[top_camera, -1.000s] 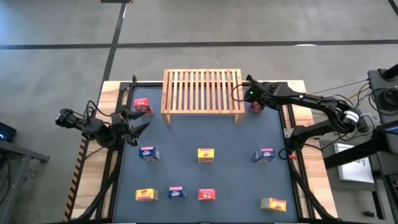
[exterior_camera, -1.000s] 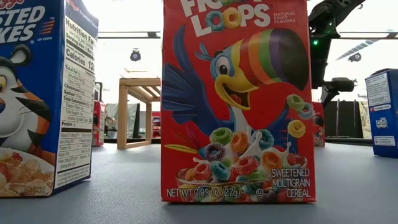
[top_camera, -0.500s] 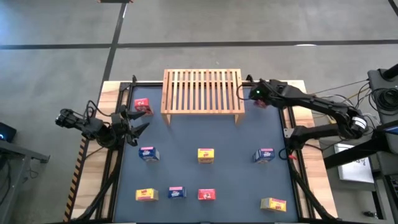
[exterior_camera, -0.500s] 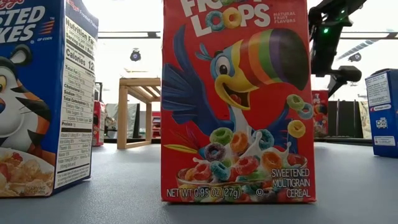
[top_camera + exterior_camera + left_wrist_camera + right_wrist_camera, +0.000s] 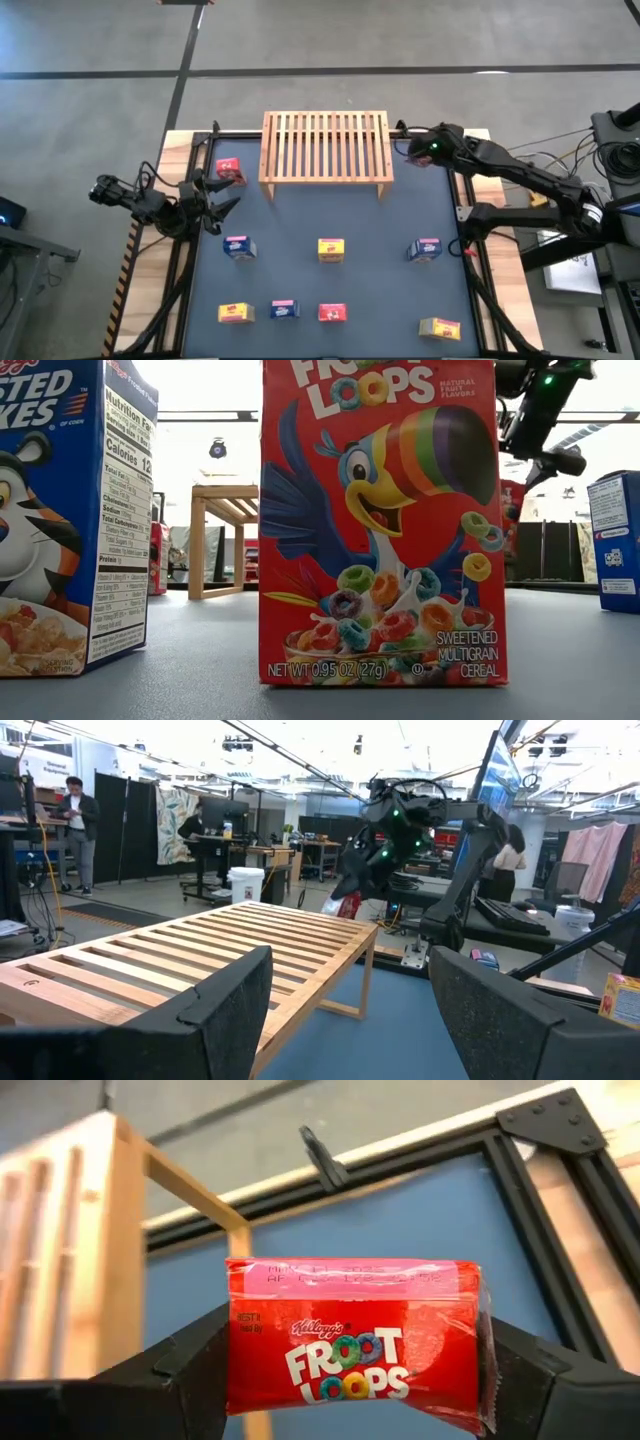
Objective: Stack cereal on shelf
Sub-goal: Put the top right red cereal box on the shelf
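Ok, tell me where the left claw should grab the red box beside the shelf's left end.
Probably across its two narrow sides, near the top, coming in from the left arm's side. The red box stands upright, apart from the shelf, so both sides look free, and the open left claw sits close by.

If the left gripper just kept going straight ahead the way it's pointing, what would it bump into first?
Probably the shelf. The open left gripper sits at the table's left edge, and its wrist view looks straight onto the slatted top between its fingers. Depth is unclear, so it might skim over it instead.
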